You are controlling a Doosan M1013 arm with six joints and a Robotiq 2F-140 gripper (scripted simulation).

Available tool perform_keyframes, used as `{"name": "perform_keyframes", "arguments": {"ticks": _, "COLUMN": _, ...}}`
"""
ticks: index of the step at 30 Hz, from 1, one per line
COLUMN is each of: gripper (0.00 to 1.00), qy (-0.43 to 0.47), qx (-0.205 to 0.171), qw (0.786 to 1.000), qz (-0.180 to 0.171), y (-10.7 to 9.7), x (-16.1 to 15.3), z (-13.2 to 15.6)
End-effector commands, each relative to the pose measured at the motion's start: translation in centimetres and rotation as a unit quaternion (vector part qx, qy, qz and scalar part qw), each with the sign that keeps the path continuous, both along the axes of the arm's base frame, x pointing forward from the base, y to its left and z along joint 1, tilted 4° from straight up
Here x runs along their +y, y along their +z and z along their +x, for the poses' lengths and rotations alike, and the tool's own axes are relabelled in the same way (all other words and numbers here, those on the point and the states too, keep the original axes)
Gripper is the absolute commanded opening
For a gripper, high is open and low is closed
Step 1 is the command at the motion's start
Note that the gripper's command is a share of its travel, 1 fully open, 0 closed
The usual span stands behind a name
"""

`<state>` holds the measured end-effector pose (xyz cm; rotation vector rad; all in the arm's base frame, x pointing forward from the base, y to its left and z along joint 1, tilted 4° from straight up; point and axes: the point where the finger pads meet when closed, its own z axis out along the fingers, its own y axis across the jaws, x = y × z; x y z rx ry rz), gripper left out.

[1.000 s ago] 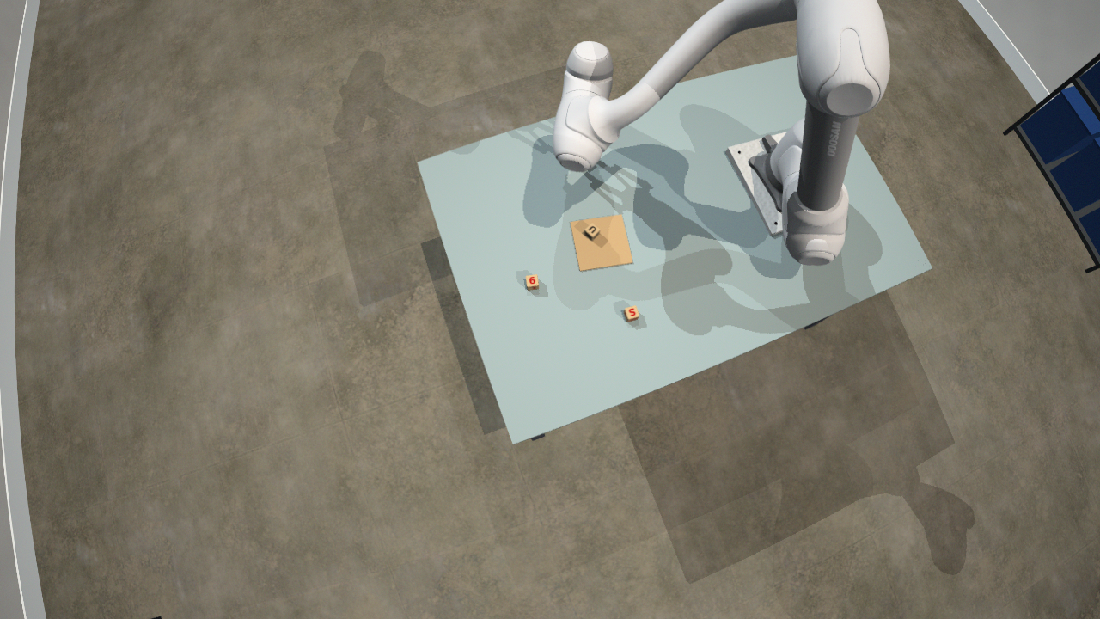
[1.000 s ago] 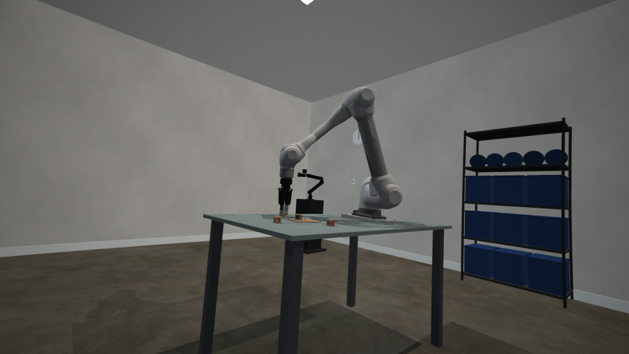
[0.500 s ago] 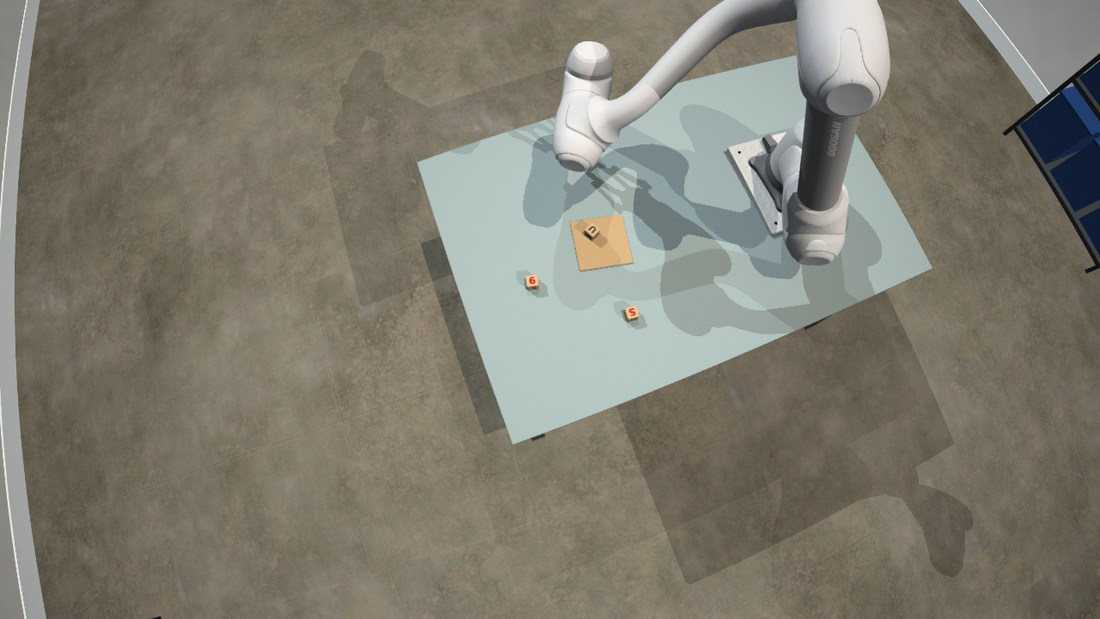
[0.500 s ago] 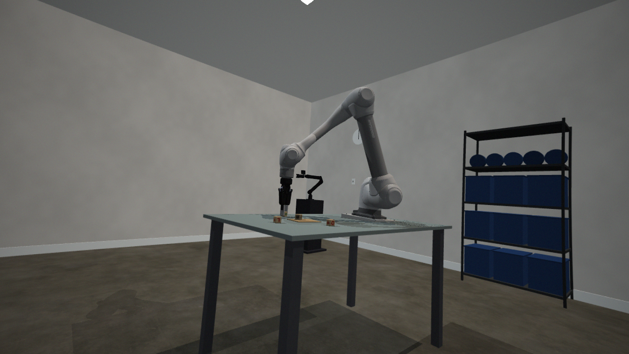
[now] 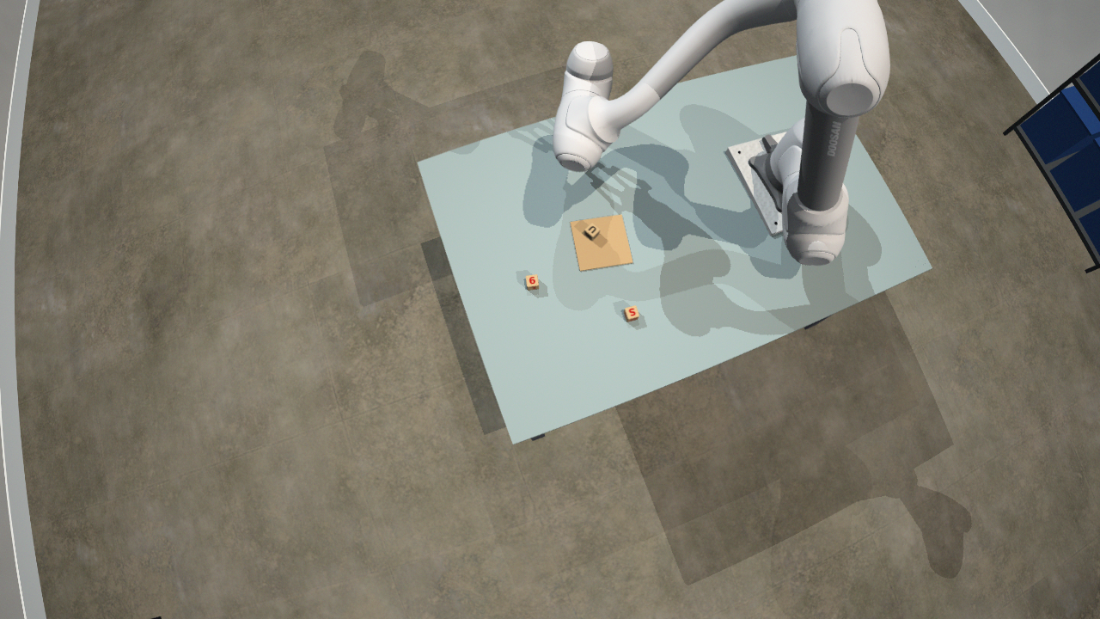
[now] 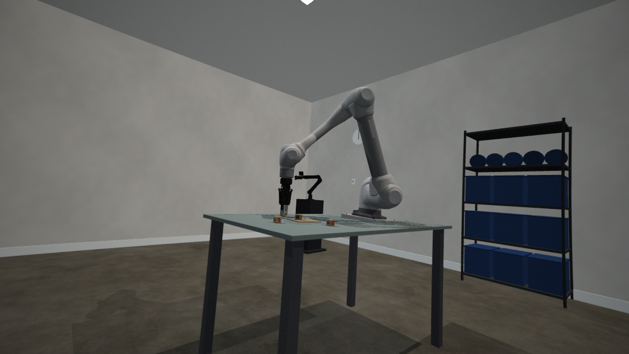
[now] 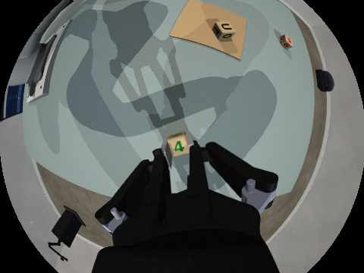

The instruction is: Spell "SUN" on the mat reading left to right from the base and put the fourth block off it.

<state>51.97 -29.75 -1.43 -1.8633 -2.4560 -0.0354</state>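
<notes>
Block "4" [image 6: 285, 213] [image 7: 178, 146], its green number facing up, sat between the fingertips of the hand [image 6: 284, 210] [image 7: 178, 142], with a pale pad against either side. The hand was closed on this block and pointed down at the counter [image 5: 522, 384] [image 6: 246, 224] [image 7: 250, 102]. In the top view the wrist of the white arm [image 5: 684, 63] [image 6: 327, 125] hid both the hand and the block.

Both were off the tan mat [image 5: 611, 250] [image 6: 307, 220] [image 7: 197, 23], near it but apart from it. The mat lay flat and carried the block with a black U on top [image 5: 591, 230] [image 6: 298, 216] [image 7: 224, 29], set askew to the mat's edges.

Beyond the mat, the block with a red 6 on top [image 5: 532, 281] [image 6: 276, 219] [image 7: 286, 41] and the block with a red S on top [image 5: 631, 313] [image 6: 330, 222] rested on the counter, well apart from each other. Farther out, the arm's base plate [image 5: 734, 151] [image 6: 346, 215] stood on the same counter, and a black shelf rack [image 6: 564, 176] held blue bins by the wall.
</notes>
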Motion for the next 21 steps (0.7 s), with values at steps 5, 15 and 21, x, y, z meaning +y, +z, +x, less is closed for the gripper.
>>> {"name": "perform_keyframes", "arguments": {"ticks": 5, "gripper": 0.16, "qy": 0.005, "qx": 0.002, "qw": 1.000, "qz": 0.001, "y": -0.5, "x": 0.4, "z": 0.0}}
{"name": "perform_keyframes", "arguments": {"ticks": 15, "gripper": 0.16, "qy": 0.005, "qx": 0.002, "qw": 1.000, "qz": 0.001, "y": -0.4, "x": 0.4, "z": 0.0}}
{"name": "perform_keyframes", "arguments": {"ticks": 21, "gripper": 0.16, "qy": 0.005, "qx": 0.002, "qw": 1.000, "qz": 0.001, "y": 1.4, "x": 0.3, "z": 0.1}}
